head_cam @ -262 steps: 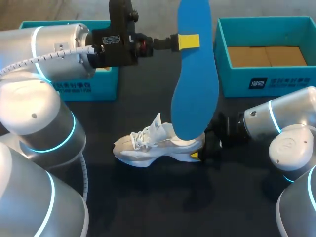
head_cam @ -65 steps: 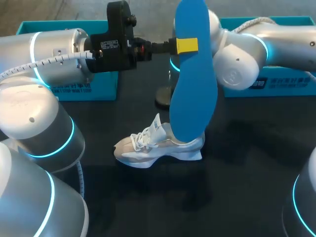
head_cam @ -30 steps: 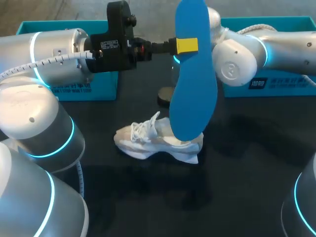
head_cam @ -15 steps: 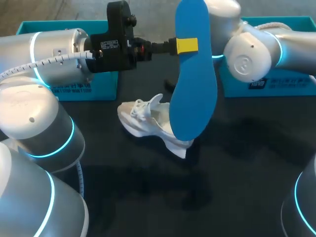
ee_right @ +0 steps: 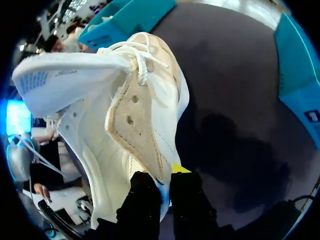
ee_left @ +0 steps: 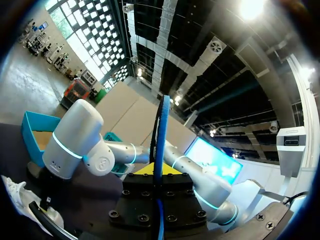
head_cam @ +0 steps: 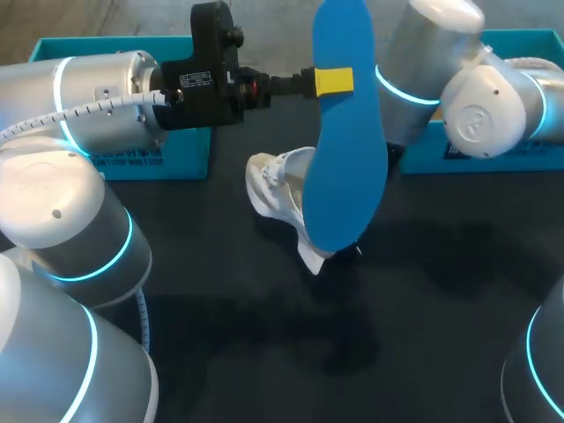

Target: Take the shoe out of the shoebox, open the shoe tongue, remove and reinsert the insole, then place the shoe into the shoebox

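Observation:
My left gripper (head_cam: 335,81) is shut on a blue insole (head_cam: 344,167), which hangs upright above the middle of the table. In the left wrist view the insole (ee_left: 161,130) stands edge-on between the yellow tips of that gripper (ee_left: 159,172). A white shoe (head_cam: 275,183) hangs tilted just behind the insole, toe up and heel down. My right gripper (ee_right: 164,182) is shut on the shoe (ee_right: 115,115) at the rim of its opening, with the tongue and laces ahead of it. In the head view the insole hides this gripper; only the right arm (head_cam: 441,75) shows.
A teal shoebox (head_cam: 132,159) stands at the back left behind my left arm. A second teal box (head_cam: 529,40) stands at the back right, partly covered by my right arm. The table (head_cam: 423,300) is black.
My right arm has lifted the shoe off the table and swung it up and back, tipping its toe upward. The left arm and the insole have not moved.

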`<act>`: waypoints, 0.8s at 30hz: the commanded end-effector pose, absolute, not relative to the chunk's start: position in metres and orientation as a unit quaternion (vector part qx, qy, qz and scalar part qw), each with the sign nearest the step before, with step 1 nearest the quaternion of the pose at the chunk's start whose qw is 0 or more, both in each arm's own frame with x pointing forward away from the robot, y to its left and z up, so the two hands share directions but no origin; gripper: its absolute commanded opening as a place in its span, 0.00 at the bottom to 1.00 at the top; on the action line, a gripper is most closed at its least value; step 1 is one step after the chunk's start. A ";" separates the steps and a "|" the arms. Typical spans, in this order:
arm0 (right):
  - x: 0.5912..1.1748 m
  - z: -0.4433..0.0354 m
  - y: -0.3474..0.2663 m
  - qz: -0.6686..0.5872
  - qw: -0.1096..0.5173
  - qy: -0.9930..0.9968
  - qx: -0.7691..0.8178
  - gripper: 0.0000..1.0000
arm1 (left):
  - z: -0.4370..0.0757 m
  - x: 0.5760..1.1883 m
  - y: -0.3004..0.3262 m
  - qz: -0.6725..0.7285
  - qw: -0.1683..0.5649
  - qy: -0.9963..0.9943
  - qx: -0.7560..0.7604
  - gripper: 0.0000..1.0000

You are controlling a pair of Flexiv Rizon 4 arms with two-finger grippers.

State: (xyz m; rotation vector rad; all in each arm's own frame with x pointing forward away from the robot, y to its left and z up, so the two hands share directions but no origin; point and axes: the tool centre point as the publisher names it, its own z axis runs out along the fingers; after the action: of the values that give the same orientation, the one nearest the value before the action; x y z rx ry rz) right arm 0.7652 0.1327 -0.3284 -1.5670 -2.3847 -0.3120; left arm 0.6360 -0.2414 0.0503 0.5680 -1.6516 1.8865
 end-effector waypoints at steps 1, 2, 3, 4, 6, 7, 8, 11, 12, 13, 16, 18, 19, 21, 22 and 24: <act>0.751 -0.323 0.131 -0.134 0.113 -0.795 -0.582 0.00 | 0.049 0.636 -0.243 0.706 0.282 -0.615 0.212 0.00; 0.750 -0.323 0.133 -0.135 0.114 -0.791 -0.585 0.00 | 0.049 0.636 -0.243 0.706 0.282 -0.615 0.212 0.00; 0.749 -0.324 0.134 -0.137 0.117 -0.787 -0.590 0.00 | 0.049 0.636 -0.243 0.706 0.282 -0.615 0.212 0.00; 0.748 -0.325 0.135 -0.137 0.120 -0.785 -0.592 0.00 | 0.049 0.636 -0.243 0.706 0.282 -0.615 0.212 0.00; 0.746 -0.327 0.139 -0.131 0.127 -0.780 -0.598 0.00 | 0.049 0.636 -0.243 0.706 0.282 -0.615 0.212 0.00; 0.744 -0.328 0.141 -0.127 0.129 -0.778 -0.601 0.00 | 0.049 0.636 -0.243 0.706 0.282 -0.615 0.212 0.00; 0.743 -0.330 0.140 -0.126 0.129 -0.778 -0.602 0.00 | 0.049 0.636 -0.243 0.706 0.282 -0.615 0.212 0.00; 0.741 -0.333 0.145 -0.129 0.128 -0.769 -0.613 0.00 | 0.049 0.636 -0.243 0.706 0.282 -0.615 0.212 0.00; 0.740 -0.334 0.146 -0.133 0.129 -0.766 -0.616 0.00 | 0.049 0.636 -0.243 0.706 0.282 -0.615 0.212 0.00; 0.740 -0.336 0.146 -0.134 0.127 -0.763 -0.620 0.00 | 0.049 0.636 -0.243 0.706 0.282 -0.615 0.212 0.00; 0.740 -0.342 0.144 -0.141 0.125 -0.750 -0.634 0.00 | 0.049 0.636 -0.243 0.706 0.282 -0.615 0.212 0.00; 0.741 -0.347 0.142 -0.143 0.123 -0.741 -0.644 0.00 | 0.049 0.636 -0.243 0.706 0.282 -0.615 0.212 0.00; 0.741 -0.349 0.142 -0.147 0.120 -0.737 -0.648 0.00 | 0.049 0.636 -0.243 0.706 0.282 -0.615 0.212 0.00; 0.741 -0.351 0.141 -0.154 0.118 -0.728 -0.658 0.00 | 0.049 0.636 -0.243 0.706 0.282 -0.615 0.212 0.00; 0.741 -0.353 0.140 -0.154 0.117 -0.724 -0.662 0.00 | 0.049 0.636 -0.243 0.706 0.282 -0.615 0.212 0.00; 0.741 -0.354 0.140 -0.157 0.112 -0.715 -0.672 0.00 | 0.049 0.636 -0.243 0.706 0.282 -0.615 0.212 0.00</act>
State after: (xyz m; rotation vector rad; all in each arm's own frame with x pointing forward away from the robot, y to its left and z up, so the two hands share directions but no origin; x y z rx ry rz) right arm 0.7460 0.1418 -0.3516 -1.9502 -2.1068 -0.4295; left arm 0.6360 -0.2414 0.0503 0.5680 -1.6516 1.8865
